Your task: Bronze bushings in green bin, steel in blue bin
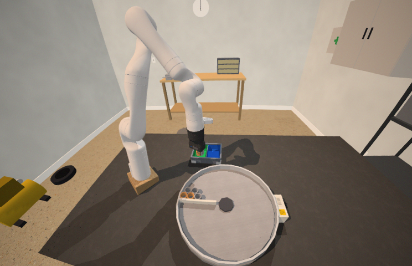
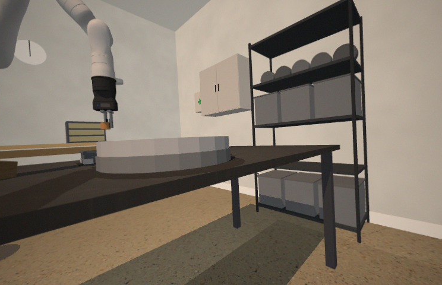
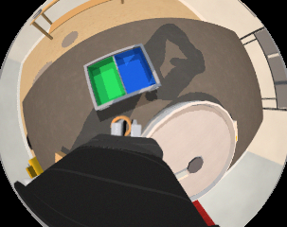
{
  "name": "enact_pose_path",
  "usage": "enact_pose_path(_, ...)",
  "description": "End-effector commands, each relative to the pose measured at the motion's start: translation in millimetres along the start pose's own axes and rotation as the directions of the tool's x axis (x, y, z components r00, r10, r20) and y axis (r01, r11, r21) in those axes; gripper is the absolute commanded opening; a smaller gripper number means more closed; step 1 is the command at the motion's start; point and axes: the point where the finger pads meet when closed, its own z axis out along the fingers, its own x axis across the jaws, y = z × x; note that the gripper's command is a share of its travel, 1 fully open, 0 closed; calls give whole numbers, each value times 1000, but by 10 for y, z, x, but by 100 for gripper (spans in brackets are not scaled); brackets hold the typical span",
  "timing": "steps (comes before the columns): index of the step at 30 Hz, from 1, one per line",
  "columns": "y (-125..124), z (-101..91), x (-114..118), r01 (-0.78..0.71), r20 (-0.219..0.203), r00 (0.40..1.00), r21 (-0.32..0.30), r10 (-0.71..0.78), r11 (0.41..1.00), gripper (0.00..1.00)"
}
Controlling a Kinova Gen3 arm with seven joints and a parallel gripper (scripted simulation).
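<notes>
My gripper (image 1: 200, 153) (image 2: 109, 126) (image 3: 129, 125) is shut on the wall of a bronze bushing (image 2: 104, 125), high above the table. In the top view it overlaps the green bin (image 1: 205, 149) (image 3: 112, 86); in the wrist view that bin lies just beyond it. The blue bin (image 1: 214, 151) (image 3: 134, 73) adjoins the green one. No bushing shows in either bin in the wrist view. On the turntable (image 1: 244, 231) (image 2: 161, 148) (image 3: 205, 130), two bronze bushings and three steel ones stand clustered at the left rim, against the pale bar (image 1: 200, 201).
A dark hub (image 1: 226, 204) (image 3: 195, 165) is at the turntable's centre, at the bar's inner end. The turntable's raised rim stands close in front of the bins. A white box (image 1: 281, 207) adjoins the rim at right. The arm's wooden base block (image 1: 143, 182) is left of the turntable.
</notes>
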Motion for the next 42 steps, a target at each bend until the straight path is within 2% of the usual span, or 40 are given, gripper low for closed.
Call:
enact_pose_path(1,-341,-11,-243,62,1,998,10,-62,998,0)
enact_pose_path(5,-381,-12,-272,69,1,998,11,-69,998,0)
enact_pose_path(11,-851,-18,-620,99,1,995,11,-99,995,0)
enact_pose_path(16,-851,-18,-620,99,1,995,11,-99,995,0)
enact_pose_path(21,-1320,-24,-968,128,0,992,11,-128,992,0)
enact_pose_path(41,-1321,-25,-967,128,2,992,12,-128,992,0)
enact_pose_path(42,-1322,27,-969,128,2,992,12,-128,992,0)
